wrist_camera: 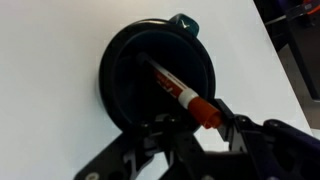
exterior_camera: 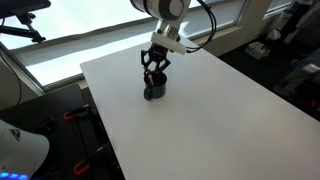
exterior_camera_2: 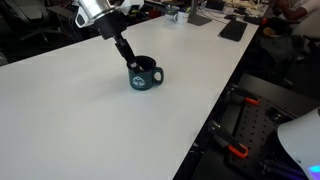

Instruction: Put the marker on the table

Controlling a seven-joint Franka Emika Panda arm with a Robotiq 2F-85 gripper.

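The white table (exterior_camera: 230, 110) carries a dark mug (wrist_camera: 125, 90), its handle at 1 o'clock in the wrist view. The gripper (wrist_camera: 208, 125) hangs right over the mug's 5 o'clock rim. The marker (wrist_camera: 175, 85) stands slanted inside the mug: red barrel, white band, red top. The jaws flank that red top closely; I cannot tell whether they pinch it.
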